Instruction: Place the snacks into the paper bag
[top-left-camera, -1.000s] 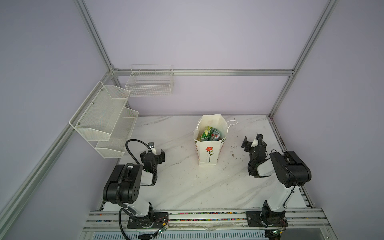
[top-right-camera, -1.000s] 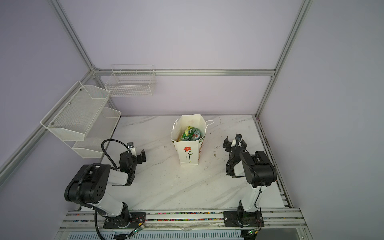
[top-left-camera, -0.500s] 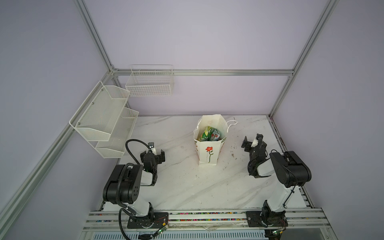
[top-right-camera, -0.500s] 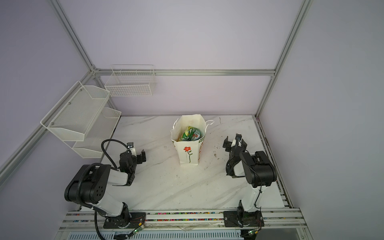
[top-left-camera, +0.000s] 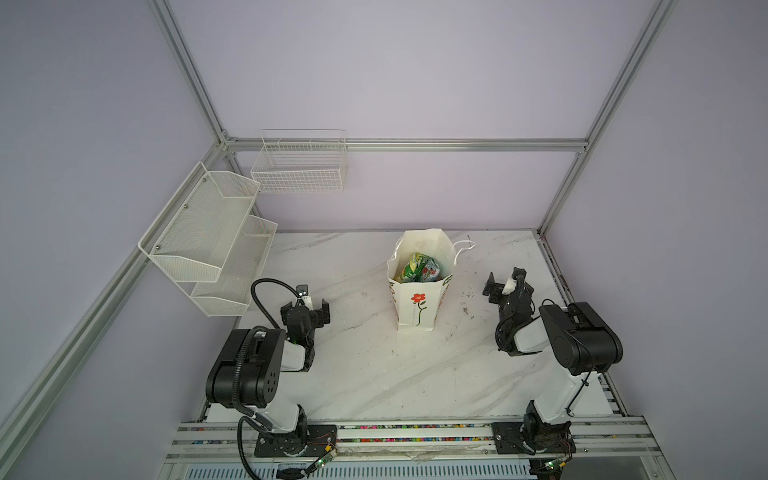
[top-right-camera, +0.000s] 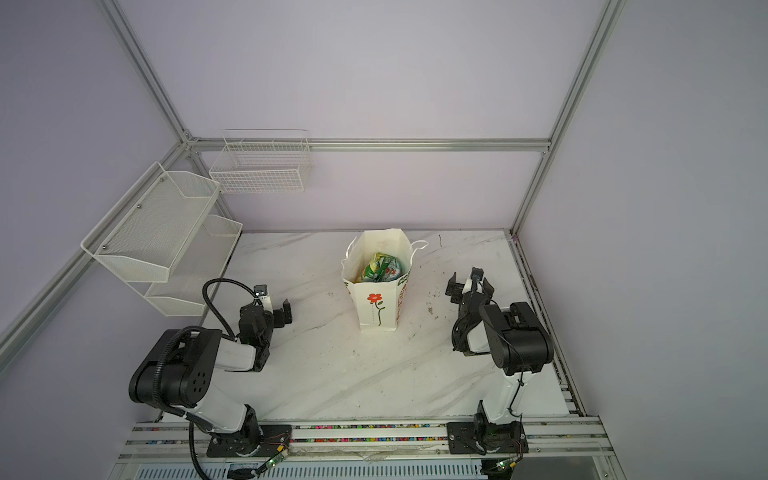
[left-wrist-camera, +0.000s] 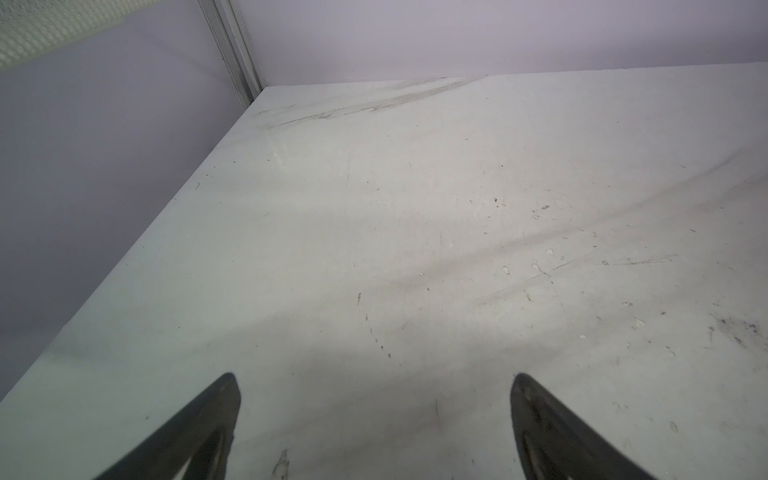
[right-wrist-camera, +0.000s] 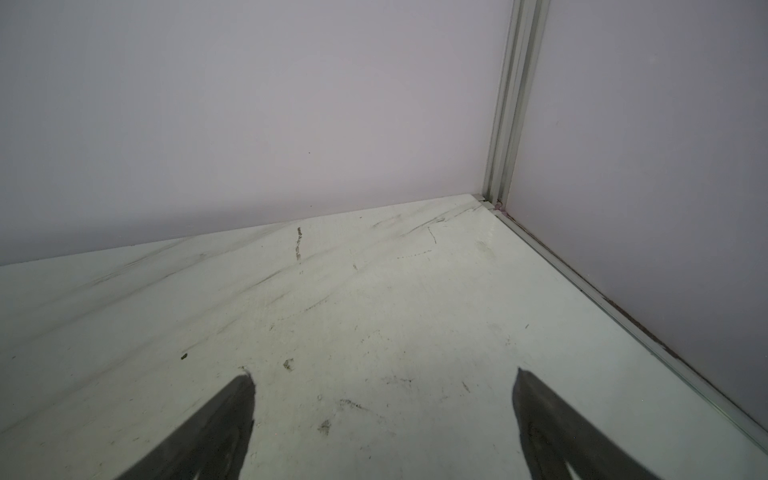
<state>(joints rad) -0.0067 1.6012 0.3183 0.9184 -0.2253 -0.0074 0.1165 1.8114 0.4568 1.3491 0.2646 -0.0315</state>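
The white paper bag (top-left-camera: 417, 307) (top-right-camera: 376, 309) with a red flower print stands upright mid-table in both top views. Inside its open mouth lie the snacks (top-left-camera: 419, 269) (top-right-camera: 380, 268), green-yellow and teal-red glossy packets. My left gripper (top-left-camera: 305, 309) (top-right-camera: 272, 312) rests low over the table, left of the bag, open and empty. My right gripper (top-left-camera: 505, 284) (top-right-camera: 469, 286) sits to the right of the bag, also open and empty. Both wrist views show only bare marble between the spread fingertips of the left gripper (left-wrist-camera: 376, 386) and the right gripper (right-wrist-camera: 384, 384).
White mesh shelves (top-left-camera: 208, 237) hang on the left wall and a wire basket (top-left-camera: 299, 166) on the back wall. The marble table (top-left-camera: 374, 374) is bounded by walls at the back and both sides, with a metal rail (top-left-camera: 395, 432) along the front.
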